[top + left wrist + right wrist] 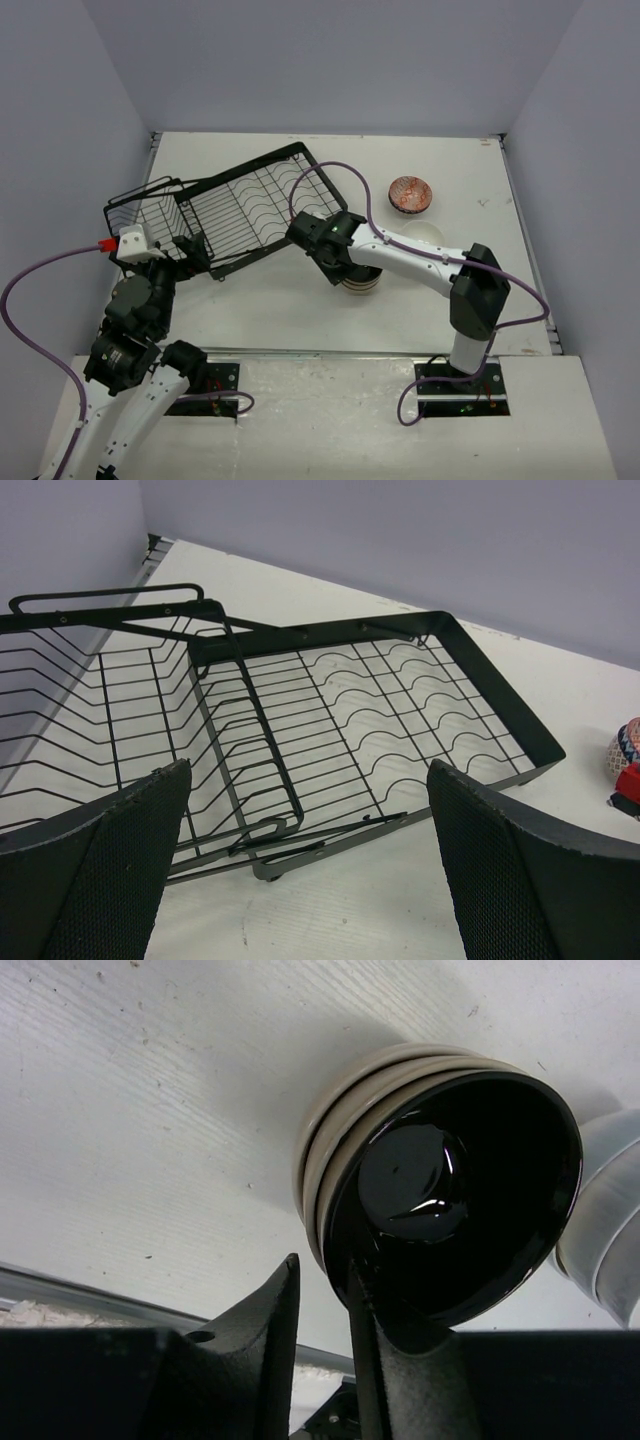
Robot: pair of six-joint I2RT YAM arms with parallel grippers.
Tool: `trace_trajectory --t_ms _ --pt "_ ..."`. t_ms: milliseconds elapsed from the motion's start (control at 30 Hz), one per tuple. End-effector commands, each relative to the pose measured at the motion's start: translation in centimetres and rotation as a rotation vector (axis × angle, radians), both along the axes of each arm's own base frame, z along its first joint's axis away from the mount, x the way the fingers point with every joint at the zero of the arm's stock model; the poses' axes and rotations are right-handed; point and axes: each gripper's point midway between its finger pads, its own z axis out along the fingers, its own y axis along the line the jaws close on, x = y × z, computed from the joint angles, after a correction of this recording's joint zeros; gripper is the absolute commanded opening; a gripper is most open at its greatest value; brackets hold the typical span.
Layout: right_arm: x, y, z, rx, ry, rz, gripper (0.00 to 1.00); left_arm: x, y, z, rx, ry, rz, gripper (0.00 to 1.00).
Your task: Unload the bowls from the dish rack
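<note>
The black wire dish rack (250, 200) lies skewed at the back left, and no bowl shows in it (350, 710). A stack of beige bowls with black insides (362, 282) stands on the table in the middle. My right gripper (338, 262) is down at its left edge. In the right wrist view the right gripper (322, 1260) straddles the rim of the top bowl (450, 1190): one finger is inside, the other stands just clear of the outer wall, so it is open. My left gripper (310, 770) is wide open and holds nothing, hovering by the rack's near corner (190, 245).
A bowl with a red-brown speckled inside (410, 195) and a white bowl (422, 236) stand right of the rack. The white bowl (600, 1250) sits close to the beige stack. Walls enclose the table on three sides.
</note>
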Motion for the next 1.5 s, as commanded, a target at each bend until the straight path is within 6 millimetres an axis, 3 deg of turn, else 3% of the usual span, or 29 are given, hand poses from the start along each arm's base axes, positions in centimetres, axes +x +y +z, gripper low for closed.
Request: trace_trajectory --t_ms 0,100,133,200,267,367,400,433,500,533,600,633,700,867,1067,1467 --pt "0.7 0.0 3.7 0.066 -0.107 -0.032 0.28 0.3 0.3 0.2 0.006 -0.007 0.02 1.0" --pt "1.7 -0.4 7.3 0.129 -0.207 -0.056 0.36 0.4 0.7 -0.1 0.012 0.018 0.051 1.0" --pt "2.4 -1.3 9.6 0.162 -0.28 -0.09 0.38 0.4 1.4 0.3 0.005 0.019 0.09 1.0" --pt "2.9 -2.4 11.6 0.213 -0.343 -0.131 0.4 0.5 2.0 -0.4 0.019 0.08 0.138 1.0" --pt "3.2 -5.2 14.8 0.303 -0.426 -0.206 0.41 0.3 2.8 -0.4 0.026 0.108 0.191 1.0" --pt "3.6 -9.6 15.8 0.368 -0.489 -0.323 0.42 0.5 2.9 -0.1 0.031 0.116 0.204 1.0" --pt "2.9 -11.8 17.6 0.429 -0.542 -0.365 0.44 0.7 2.9 0.1 0.031 0.112 0.206 1.0" --pt "3.0 -14.2 16.8 0.41 -0.56 -0.426 0.45 0.8 3.0 0.2 0.042 0.117 0.215 1.0" --pt "1.6 -17.4 18.5 0.465 -0.638 -0.482 0.48 0.5 3.9 0.9 0.057 0.124 0.271 1.0" --pt "1.1 -18.8 18.1 0.454 -0.656 -0.511 0.52 0.4 4.2 1.2 0.059 0.123 0.287 1.0" --pt "-0.1 -20.7 18.9 0.482 -0.716 -0.551 0.66 0.4 4.3 1.9 0.063 0.117 0.286 1.0" --pt "-1.4 -22.8 19.8 0.508 -0.784 -0.6 0.84 0.3 4.2 2.5 0.062 0.113 0.28 1.0" --pt "-2.8 -24.7 19.9 0.53 -0.836 -0.654 0.98 0.0 4.3 3.0 0.06 0.103 0.275 1.0" --pt "-6.8 -29.9 20.1 0.578 -0.989 -0.727 0.99 -1.1 4.6 2.8 0.049 0.038 0.249 1.0" --pt "-8.7 -31.2 19.5 0.651 -1.029 -0.728 0.99 -1.4 3.7 1.8 0.061 0.045 0.178 1.0" --pt "-8.2 -30.5 19.8 0.662 -1.042 -0.674 0.99 -0.6 2.2 1.1 0.02 0.012 0.114 1.0"
